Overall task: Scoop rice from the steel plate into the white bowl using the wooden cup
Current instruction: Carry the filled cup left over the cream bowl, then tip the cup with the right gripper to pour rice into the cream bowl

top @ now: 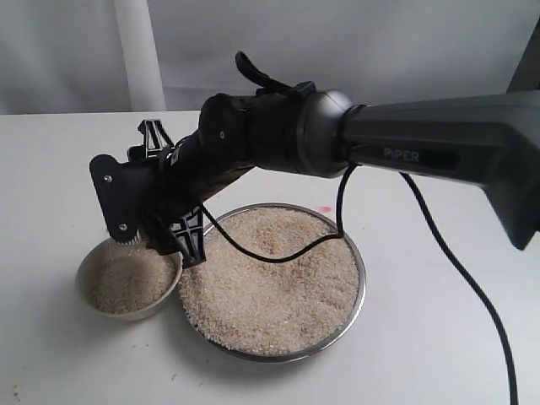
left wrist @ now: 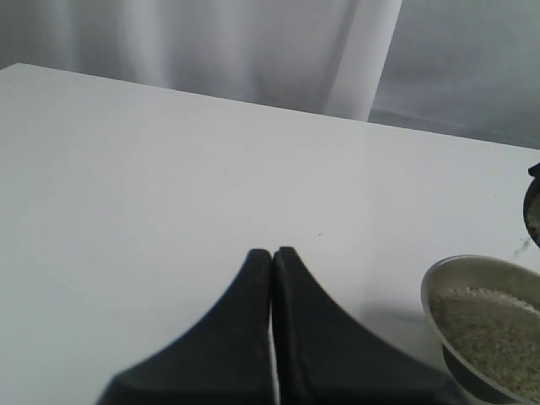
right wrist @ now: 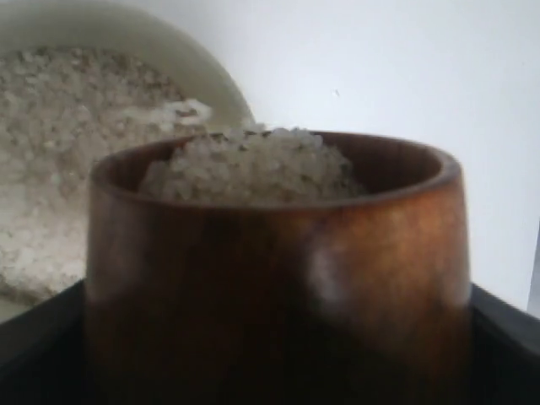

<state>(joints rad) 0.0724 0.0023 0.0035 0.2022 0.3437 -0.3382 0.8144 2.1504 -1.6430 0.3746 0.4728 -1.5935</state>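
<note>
My right gripper [top: 156, 236] reaches across to the left and hangs over the white bowl [top: 160, 304], beside the steel plate [top: 361, 278]. It is shut on the wooden cup [right wrist: 278, 270], whose glossy brown wall fills the right wrist view between the dark fingers [right wrist: 34, 346]. The cup stands nearly upright, heaped with rice [right wrist: 253, 164]. Behind it lies the bowl's rim [right wrist: 211, 67]. In the exterior view the gripper hides the cup. Rice [top: 270, 278] fills the plate, and more [top: 126, 283] lies in the bowl. My left gripper [left wrist: 272, 253] is shut and empty above bare table, left of the bowl [left wrist: 439, 287].
The white table [top: 439, 337] holds only the bowl and plate. A black cable [top: 456, 270] hangs from the right arm and loops over the plate's far side. A pale curtain [top: 135, 51] closes off the back.
</note>
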